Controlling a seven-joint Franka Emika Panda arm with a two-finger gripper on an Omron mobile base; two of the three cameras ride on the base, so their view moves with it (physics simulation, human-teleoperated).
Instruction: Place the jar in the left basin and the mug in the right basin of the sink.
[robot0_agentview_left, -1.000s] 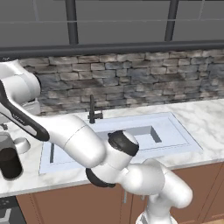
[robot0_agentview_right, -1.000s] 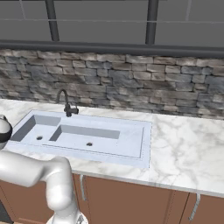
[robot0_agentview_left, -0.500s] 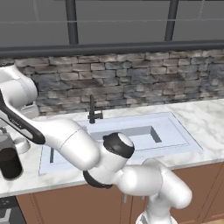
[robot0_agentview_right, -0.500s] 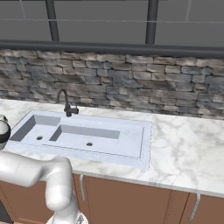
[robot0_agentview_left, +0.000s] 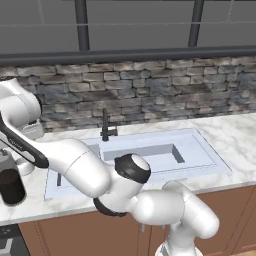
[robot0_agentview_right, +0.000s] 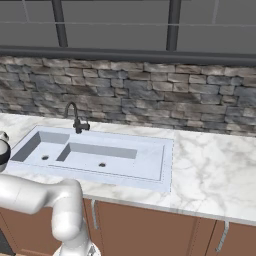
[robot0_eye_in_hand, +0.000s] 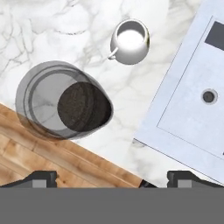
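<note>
Swung far left over the marble counter (robot0_eye_in_hand: 65, 26), the arm points its gripper (robot0_eye_in_hand: 112, 177) straight down, jaws spread wide and empty, above the jar (robot0_eye_in_hand: 65, 101) beside the mug (robot0_eye_in_hand: 130, 42).

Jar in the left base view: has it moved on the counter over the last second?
No. The jar stands at the same spot on the counter, left of the sink, the same gap between them as before.
</note>
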